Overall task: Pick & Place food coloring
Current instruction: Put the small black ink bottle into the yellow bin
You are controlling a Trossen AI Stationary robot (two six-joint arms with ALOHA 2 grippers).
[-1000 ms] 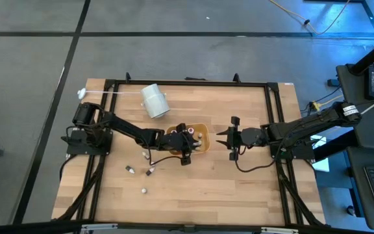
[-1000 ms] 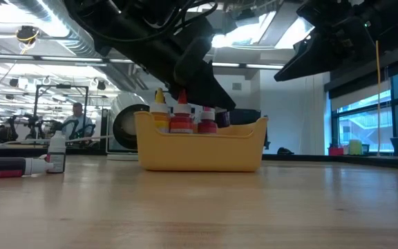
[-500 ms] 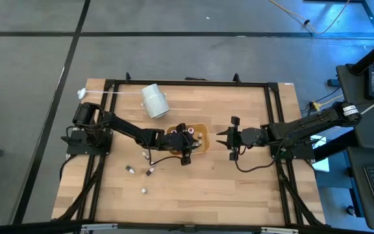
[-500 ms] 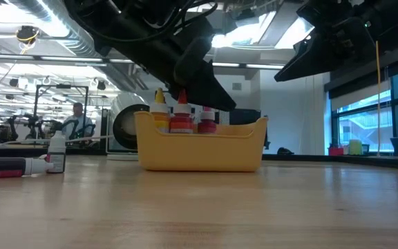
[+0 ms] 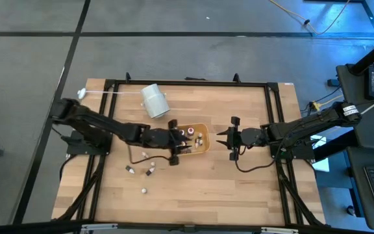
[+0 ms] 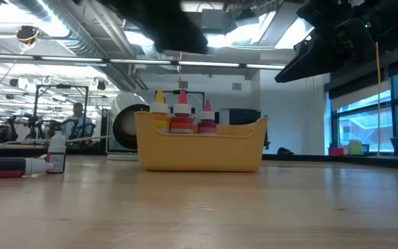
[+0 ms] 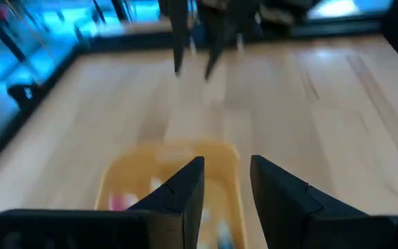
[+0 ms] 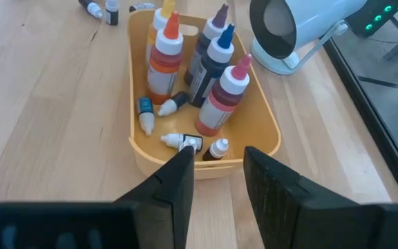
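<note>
Left wrist view blurred: bottles inside orange tray point(image 7: 126, 181) only coloured smears, count unreadable. Low view: tray wall point(image 6: 199, 149) hides lower bodies of standing bottles point(image 6: 181, 114). High view: loose bottles point(image 5: 149, 171) beside tray too small to tell colour. Right wrist view: white cylinder point(image 8: 302, 28) behind tray cut off by edge.

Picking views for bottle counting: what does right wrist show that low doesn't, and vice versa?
Only right wrist: small bottles lying on the tray floor, the right hand open and empty in front of the orange tray, and the mouth of the white cylinder. Only low: a person far behind. Both: tray with upright bottles, loose bottles on the table beside it.
</note>
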